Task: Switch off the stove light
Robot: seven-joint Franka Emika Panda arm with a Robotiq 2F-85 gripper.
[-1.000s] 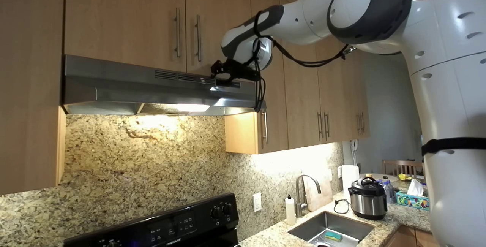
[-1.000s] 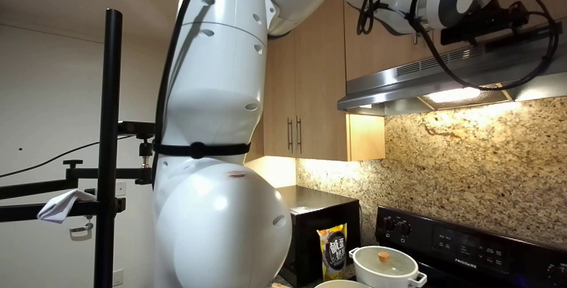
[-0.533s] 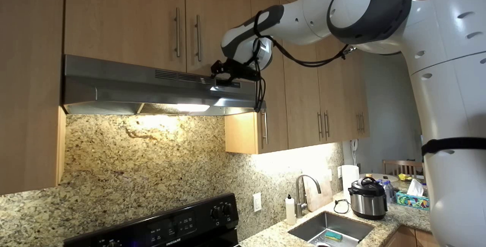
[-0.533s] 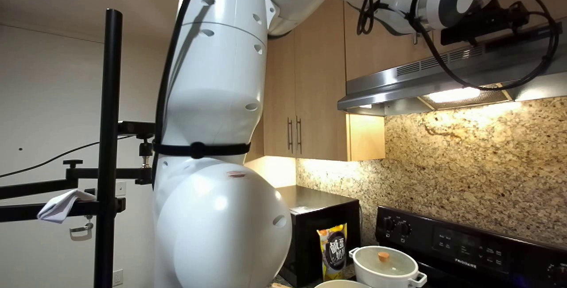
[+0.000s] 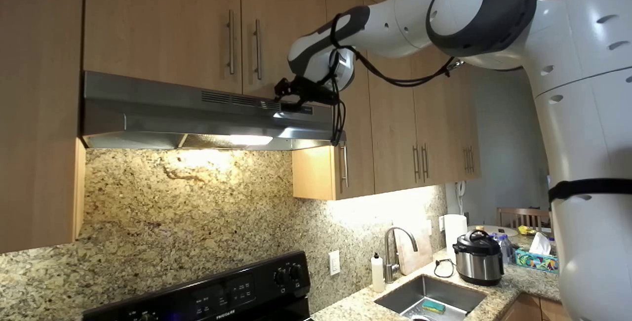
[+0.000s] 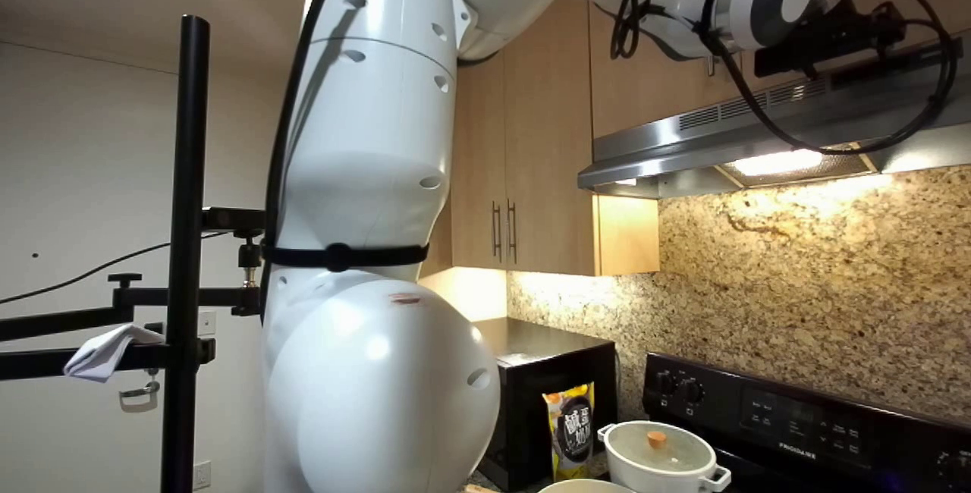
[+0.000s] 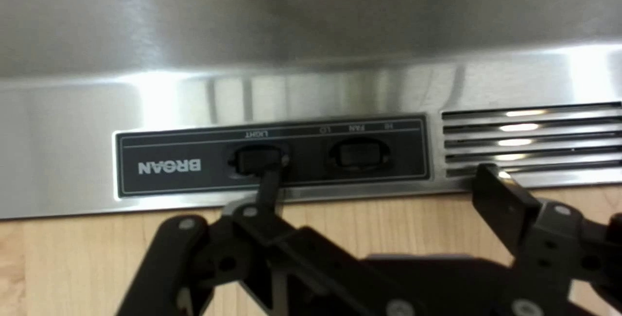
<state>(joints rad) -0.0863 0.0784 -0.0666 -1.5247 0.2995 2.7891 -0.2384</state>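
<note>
The range hood's stove light (image 5: 251, 140) is lit in both exterior views (image 6: 777, 163). In the wrist view, a black control panel (image 7: 170, 165) on the steel hood bears upside-down lettering. The LIGHT rocker switch (image 7: 256, 159) is left of the FAN switch (image 7: 359, 153). My gripper (image 7: 380, 170) is open with nothing between its fingers. The tip of its left finger lies over the right end of the LIGHT switch; whether it presses is unclear. The right finger is at the lower edge of the vent slots. In an exterior view, the gripper (image 5: 296, 103) is at the hood's front.
Wooden cabinet doors (image 5: 281, 24) stand directly above the hood (image 5: 148, 108). Vent slots (image 7: 529, 136) lie right of the panel in the wrist view. A cable loop (image 6: 857, 150) hangs from the wrist before the hood. Below are the stove's back panel (image 6: 804, 425) and a white lidded pot (image 6: 660, 463).
The arm's upper links shift very slightly in an exterior view. The gripper stays at the hood, and the stove light stays lit.
</note>
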